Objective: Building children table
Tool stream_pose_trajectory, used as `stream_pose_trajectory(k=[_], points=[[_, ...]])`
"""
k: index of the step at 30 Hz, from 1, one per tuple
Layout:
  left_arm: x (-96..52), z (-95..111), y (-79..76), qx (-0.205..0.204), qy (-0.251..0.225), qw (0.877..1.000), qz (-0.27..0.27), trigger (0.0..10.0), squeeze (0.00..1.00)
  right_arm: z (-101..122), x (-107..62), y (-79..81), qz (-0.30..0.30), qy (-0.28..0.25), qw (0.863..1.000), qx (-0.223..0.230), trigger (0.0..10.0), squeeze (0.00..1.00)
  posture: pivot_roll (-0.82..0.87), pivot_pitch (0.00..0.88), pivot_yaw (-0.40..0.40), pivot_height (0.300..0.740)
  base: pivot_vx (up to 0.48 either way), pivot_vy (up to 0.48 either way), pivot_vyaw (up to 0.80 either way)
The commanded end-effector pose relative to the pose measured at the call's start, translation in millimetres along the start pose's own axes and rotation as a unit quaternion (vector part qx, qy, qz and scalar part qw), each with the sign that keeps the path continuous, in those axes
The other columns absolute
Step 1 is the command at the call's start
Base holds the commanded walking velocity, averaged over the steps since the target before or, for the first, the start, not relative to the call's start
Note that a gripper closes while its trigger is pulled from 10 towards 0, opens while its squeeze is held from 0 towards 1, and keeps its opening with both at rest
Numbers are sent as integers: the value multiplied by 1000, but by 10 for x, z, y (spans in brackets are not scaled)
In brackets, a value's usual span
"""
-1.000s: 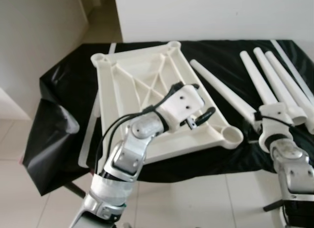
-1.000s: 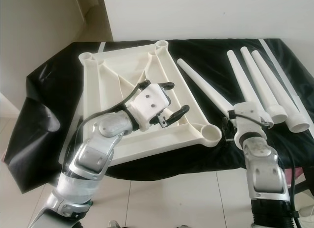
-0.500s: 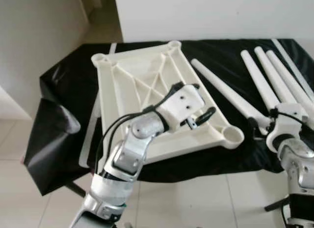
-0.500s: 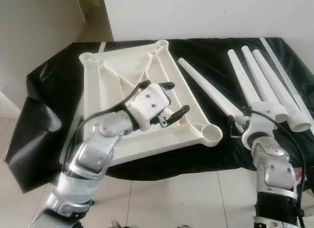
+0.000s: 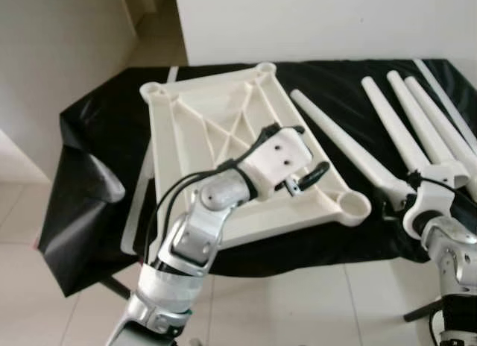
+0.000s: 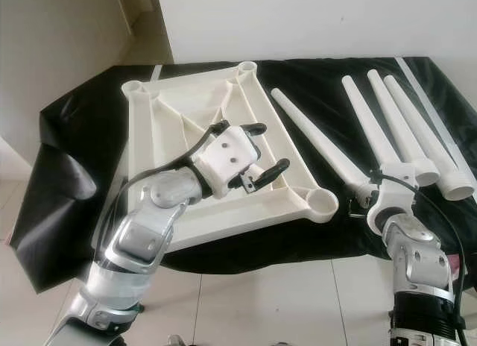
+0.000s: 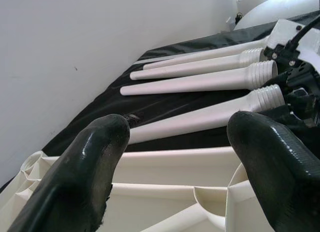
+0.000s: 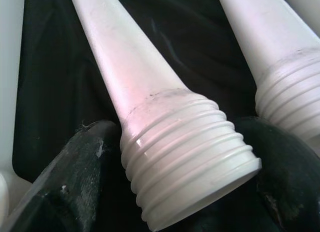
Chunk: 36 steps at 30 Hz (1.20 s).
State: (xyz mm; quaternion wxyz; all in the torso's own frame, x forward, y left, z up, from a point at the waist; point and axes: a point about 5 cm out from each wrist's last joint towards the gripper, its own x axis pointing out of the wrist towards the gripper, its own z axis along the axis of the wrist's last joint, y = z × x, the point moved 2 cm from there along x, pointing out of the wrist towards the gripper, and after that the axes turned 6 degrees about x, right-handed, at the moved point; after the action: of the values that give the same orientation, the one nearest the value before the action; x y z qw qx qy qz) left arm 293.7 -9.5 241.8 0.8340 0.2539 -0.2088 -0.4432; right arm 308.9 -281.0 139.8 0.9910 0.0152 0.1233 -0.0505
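four legs lie ready; my right gripper [image 8: 190,192] has slid back to the nearest leg's [image 6: 317,143] threaded end, fingers astride it, while my left gripper [image 6: 261,151] gapes empty over the tabletop frame [image 6: 160,118].

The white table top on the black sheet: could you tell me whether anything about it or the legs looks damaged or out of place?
Nothing looks damaged. The table top lies underside up, skewed on the black sheet. Four legs lie loose beside it, one with its threaded end between the right gripper fingers.

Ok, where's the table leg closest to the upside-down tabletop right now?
The leg lies on the black cloth just right of the tabletop, its threaded end between the right gripper jaws.
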Motion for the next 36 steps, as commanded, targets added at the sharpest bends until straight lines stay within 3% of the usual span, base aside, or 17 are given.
stream_pose_trajectory(k=[1, 4, 5, 6, 7, 8, 11, 16, 18, 21, 23, 24, 25, 26, 29, 30, 36], points=[[9, 31, 20, -3, -2, 1000, 22, 10000, 0, -97, 11, 33, 9, 13, 1000, 3, 10000, 0, -69, 68, 68, 740, 0, 0, 0], [8, 32, 23, -3, -2, 1000, 22, 10000, 0, -122, 20, 55, 15, 15, 1000, 5, 10000, 0, -67, 69, 69, 740, 0, 0, 0], [7, 31, 25, -2, -2, 1000, 23, 10000, 0, -128, 24, 68, 18, 15, 1000, 4, 4275, 0, -67, 69, 69, 740, 0, 0, 0], [5, 29, 28, -2, -1, 1000, 23, 10000, 0, -126, 26, 79, 19, 14, 1000, 3, 1216, 0, -67, 69, 69, 740, 0, 0, 0], [5, 29, 28, -2, -1, 1000, 23, 10000, 0, -126, 26, 79, 19, 14, 1000, 3, 1216, 0, -67, 69, 69, 740, 0, 0, 0], [6, 29, 31, -2, -1, 1000, 24, 10000, 0, -125, 26, 93, 23, 16, 1000, 7, 0, 0, -68, 68, 68, 740, 0, 0, 0], [5, 29, 32, -3, -1, 1000, 24, 10000, 0, -111, 18, 114, 28, 15, 1000, 1, 0, 0, -69, 69, 68, 740, 0, 0, 0], [14, 34, 31, -4, -2, 1000, 26, 10000, 0, -25, -19, 151, 18, 4, 995, -93, 0, 0, -76, 71, 63, 740, 0, 0, 0], [20, 36, 31, -6, -2, 1000, 27, 10000, 0, 39, -53, 192, 6, -4, 982, -190, 0, 0, -77, 71, 58, 740, 0, 0, 0], [22, 36, 32, -6, -2, 1000, 28, 10000, 0, 62, -71, 208, 1, -7, 974, -227, 0, 0, -79, 72, 56, 740, 0, 0, 0], [27, 36, 31, -7, -2, 1000, 30, 10000, 0, 72, -108, 233, -6, -5, 950, -312, 627, 0, -82, 72, 52, 740, 0, 0, 0], [27, 36, 31, -7, -2, 1000, 30, 10000, 0, 72, -108, 233, -6, -5, 950, -312, 627, 0, -82, 72, 52, 740, 0, 0, 0], [26, 36, 28, -8, -2, 1000, 30, 10000, 0, 45, -126, 222, -13, 0, 935, -354, 1882, 0, -82, 72, 52, 740, 0, 0, 0], [26, 36, 28, -8, -2, 1000, 30, 10000, 0, 45, -126, 222, -13, 0, 935, -354, 1882, 0, -82, 72, 52, 740, 0, 0, 0], [26, 35, 31, -8, -2, 999, 31, 10000, 0, -30, -165, 181, -21, 17, 910, -415, 3725, 0, -82, 74, 48, 740, 0, 0, 0], [23, 39, 38, -8, -2, 999, 32, 10000, 0, -65, -193, 163, -24, 25, 899, -436, 10000, 0, -81, 81, 48, 740, 0, 0, 0], [12, 24, 31, -11, 0, 999, 33, 10000, 0, -216, -267, 113, -17, 57, 886, -461, 10000, 0, -85, 87, 47, 740, 0, 0, 0]])
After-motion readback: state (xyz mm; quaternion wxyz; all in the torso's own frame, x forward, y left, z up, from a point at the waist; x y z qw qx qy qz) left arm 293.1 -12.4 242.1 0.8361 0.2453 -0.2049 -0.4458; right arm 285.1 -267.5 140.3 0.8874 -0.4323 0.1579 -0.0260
